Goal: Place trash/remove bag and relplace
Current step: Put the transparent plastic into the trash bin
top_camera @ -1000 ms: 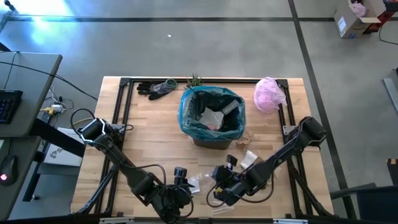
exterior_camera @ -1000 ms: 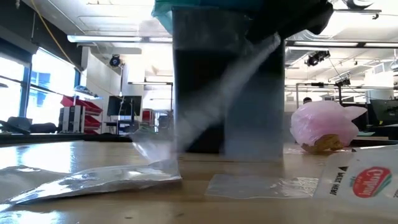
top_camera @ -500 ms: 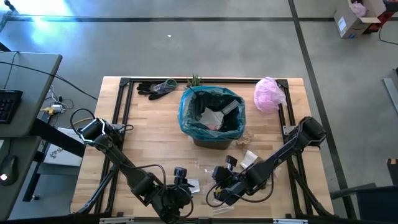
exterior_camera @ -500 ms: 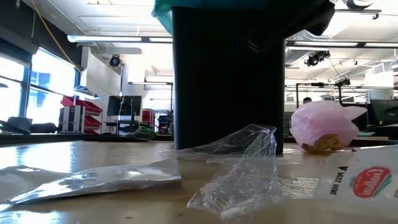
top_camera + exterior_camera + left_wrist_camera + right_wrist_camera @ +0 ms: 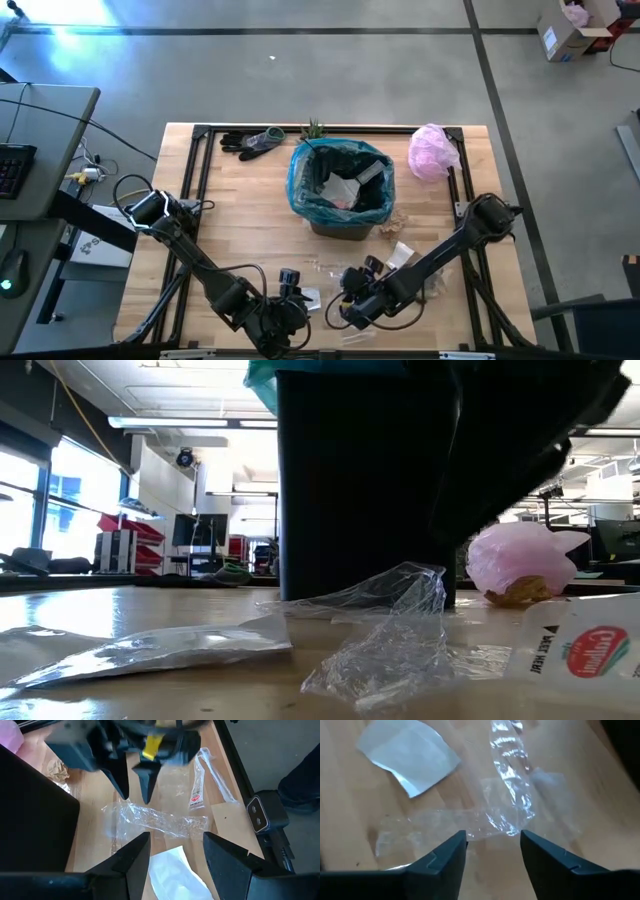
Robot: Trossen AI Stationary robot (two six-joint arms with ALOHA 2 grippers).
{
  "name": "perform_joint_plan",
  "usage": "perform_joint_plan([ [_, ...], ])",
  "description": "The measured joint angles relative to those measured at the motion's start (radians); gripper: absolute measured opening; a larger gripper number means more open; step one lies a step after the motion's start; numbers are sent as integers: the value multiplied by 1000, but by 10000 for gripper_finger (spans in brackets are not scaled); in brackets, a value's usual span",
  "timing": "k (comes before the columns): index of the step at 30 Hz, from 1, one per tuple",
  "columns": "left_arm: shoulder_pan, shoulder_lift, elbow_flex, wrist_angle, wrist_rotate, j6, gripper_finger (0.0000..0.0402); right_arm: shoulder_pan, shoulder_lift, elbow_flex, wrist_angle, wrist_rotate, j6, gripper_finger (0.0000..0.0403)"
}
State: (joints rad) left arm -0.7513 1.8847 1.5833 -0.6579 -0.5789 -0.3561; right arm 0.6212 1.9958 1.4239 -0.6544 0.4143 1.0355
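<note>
A black bin [image 5: 340, 215] lined with the teal bag [image 5: 300, 185] stands mid-table with trash inside. On the wood before it lies a crumpled clear wrapper [image 5: 160, 820] [image 5: 385, 640]. My right gripper [image 5: 134, 797] is open and points down at one end of it, with the wrapper [image 5: 512, 795] showing between its fingers. A white paper scrap [image 5: 175, 870] lies beside it. My left gripper [image 5: 175, 845] hovers open near the table's front edge, beside the right one [image 5: 350, 303], and holds nothing. My right gripper comes at the clear wrapper's end [image 5: 131, 809] from above, its fingers slanting down with a fingertip [image 5: 123, 795] on either side. I cannot tell whether they touch it. The wrapper lies crumpled on the table, part of it rising off the wood.
A red-labelled packet [image 5: 196, 795] and a silvery wrapper [image 5: 150, 650] lie near the front. A brownish lump [image 5: 395, 218] sits right of the bin. At the far edge are a pink bag [image 5: 432, 150], dark gloves [image 5: 250, 142] and a small plant [image 5: 313, 128].
The clear wrapper, which showed blurred in the air in front of the bin, has fallen and now lies crumpled on the table. My right gripper has since sunk toward it and rolled a little.
</note>
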Motion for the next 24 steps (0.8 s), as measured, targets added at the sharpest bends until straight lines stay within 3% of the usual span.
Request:
perform_joint_plan([
  [16, -3, 0, 0, 0, -1, -5, 165, -38, 34, 0, -28, 44, 90, 185],
  [24, -3, 0, 0, 0, -6, -4, 165, -63, 105, 0, 55, -46, 129, 182],
])
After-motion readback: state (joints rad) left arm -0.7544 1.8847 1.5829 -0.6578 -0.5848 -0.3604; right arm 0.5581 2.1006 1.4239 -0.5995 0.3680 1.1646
